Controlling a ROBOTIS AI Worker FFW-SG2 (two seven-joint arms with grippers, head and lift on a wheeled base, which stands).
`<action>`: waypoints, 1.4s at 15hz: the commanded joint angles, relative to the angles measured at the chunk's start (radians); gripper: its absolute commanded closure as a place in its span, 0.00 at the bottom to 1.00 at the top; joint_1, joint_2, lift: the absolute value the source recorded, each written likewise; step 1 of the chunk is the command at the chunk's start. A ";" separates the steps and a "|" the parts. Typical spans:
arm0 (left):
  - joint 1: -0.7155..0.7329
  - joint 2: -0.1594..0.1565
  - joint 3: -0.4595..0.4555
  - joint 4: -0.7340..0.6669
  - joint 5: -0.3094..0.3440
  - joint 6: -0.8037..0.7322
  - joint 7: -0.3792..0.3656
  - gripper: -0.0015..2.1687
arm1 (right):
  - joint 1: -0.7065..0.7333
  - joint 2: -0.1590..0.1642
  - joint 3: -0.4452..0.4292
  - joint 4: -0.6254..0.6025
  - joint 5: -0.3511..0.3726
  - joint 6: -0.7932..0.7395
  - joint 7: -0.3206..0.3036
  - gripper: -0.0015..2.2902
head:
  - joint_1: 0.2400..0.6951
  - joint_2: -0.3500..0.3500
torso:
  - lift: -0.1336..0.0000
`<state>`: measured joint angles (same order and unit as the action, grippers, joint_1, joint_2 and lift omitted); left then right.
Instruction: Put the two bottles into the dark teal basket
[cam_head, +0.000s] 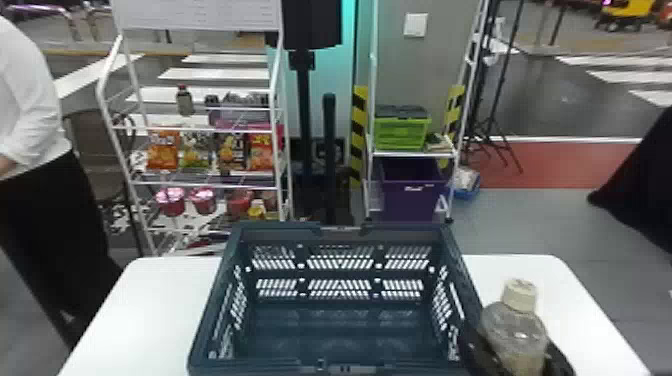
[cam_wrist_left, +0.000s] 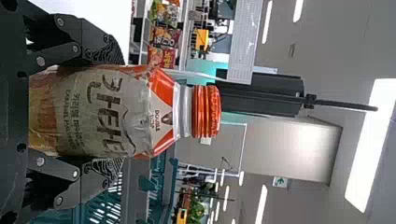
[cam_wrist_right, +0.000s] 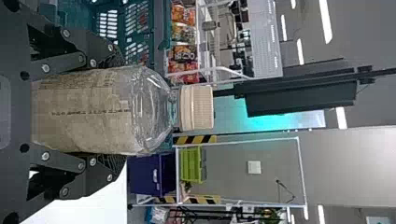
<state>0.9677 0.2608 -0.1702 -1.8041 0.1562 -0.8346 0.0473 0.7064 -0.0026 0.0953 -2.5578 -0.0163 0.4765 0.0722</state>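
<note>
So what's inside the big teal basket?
The dark teal basket shows slotted walls and floor inside, with no bottle on the part you can see. Its near rim hides the closest bit.

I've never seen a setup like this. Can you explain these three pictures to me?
This is a robot with two arms, each ending in black jaws. The head picture looks forward and down from its head; the other two come from cameras on its left and right wrists, turned on their side.

On a white table stands a dark teal basket. The left jaws are closed around the orange-capped bottle; the right jaws are closed around the pale-capped bottle, which the head picture shows just right of the basket. Snack bags hang or stand on shelves behind; I can't tell which.
</note>
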 joint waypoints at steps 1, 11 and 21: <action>-0.001 0.000 0.003 0.006 0.006 -0.001 0.000 0.99 | -0.150 -0.034 0.053 -0.002 0.001 0.238 -0.054 0.72 | 0.57 0.50 | 1.00; -0.055 0.003 0.014 0.060 0.066 0.009 -0.026 0.99 | -0.777 0.003 0.216 0.301 -0.056 0.910 -0.126 0.72 | 0.57 0.50 | 1.00; -0.087 -0.008 0.011 0.086 0.078 0.024 -0.026 0.99 | -1.047 0.003 0.245 0.755 -0.166 0.974 -0.126 0.72 | 0.57 0.50 | 1.00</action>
<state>0.8849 0.2563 -0.1595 -1.7216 0.2344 -0.8107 0.0214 -0.3201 -0.0015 0.3382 -1.8476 -0.1789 1.4448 -0.0537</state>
